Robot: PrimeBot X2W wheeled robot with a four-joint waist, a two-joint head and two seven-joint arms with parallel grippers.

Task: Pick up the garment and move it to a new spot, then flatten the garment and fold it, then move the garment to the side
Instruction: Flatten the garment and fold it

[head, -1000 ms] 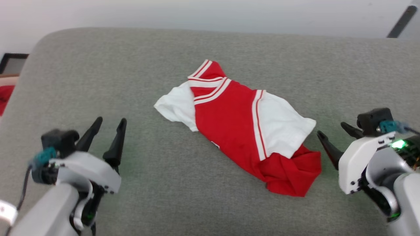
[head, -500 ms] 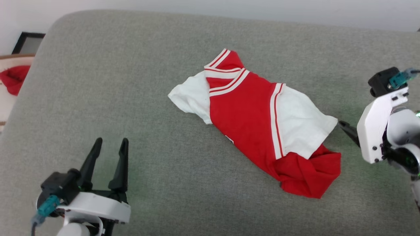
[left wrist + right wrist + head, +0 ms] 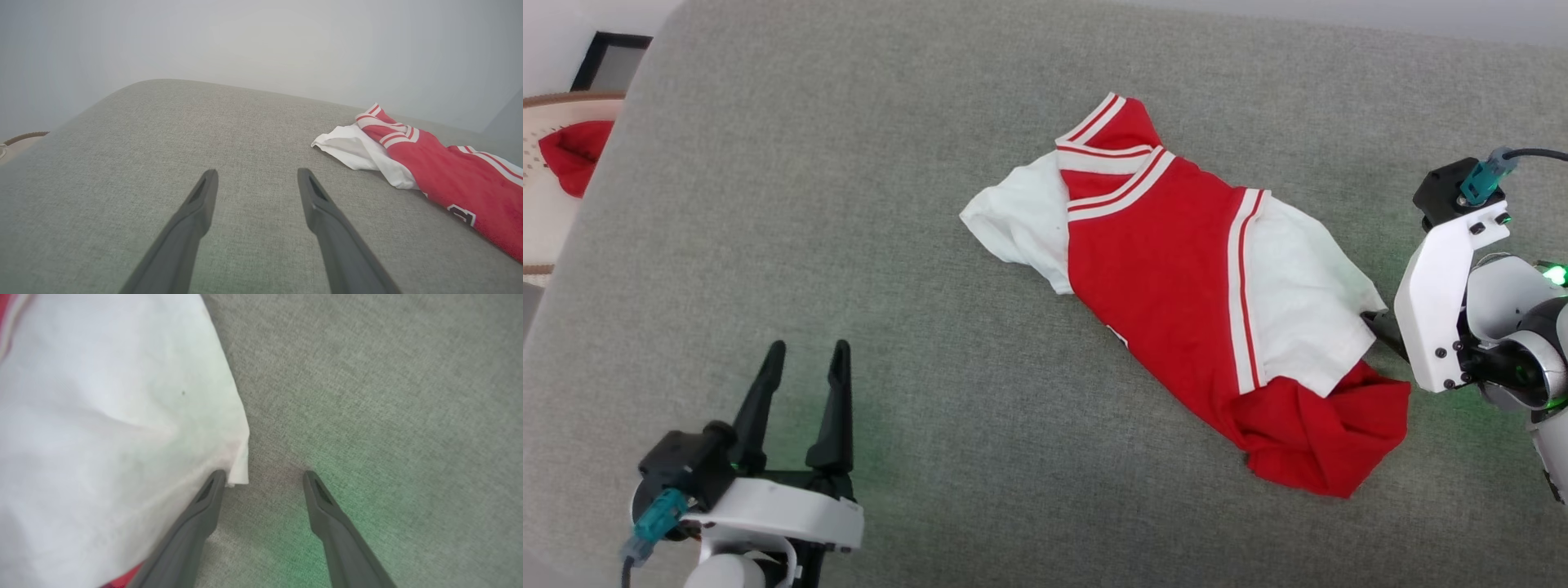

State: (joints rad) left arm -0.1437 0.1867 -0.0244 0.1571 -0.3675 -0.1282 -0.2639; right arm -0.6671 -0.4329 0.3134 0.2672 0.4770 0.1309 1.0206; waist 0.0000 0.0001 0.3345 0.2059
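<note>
Grey fabric surface (image 3: 931, 204), pale wall (image 3: 261, 41) behind

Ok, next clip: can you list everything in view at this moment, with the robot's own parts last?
garment: one, red with white sleeves and white stripe trim, lying rumpled on the grey surface, right of centre in the head view
grey surface: one, grey fabric, under the garment and both grippers
plain red cloth: one, red, beyond the surface's left edge, on a pale object
pale object: one, cream with a brown rim, far left of the head view
dark frame: one, black, top left corner of the head view
left gripper: one, dark fingers, open, lower left, apart from the garment
right gripper: one, dark fingers, open, at the corner of the garment's white sleeve
</note>
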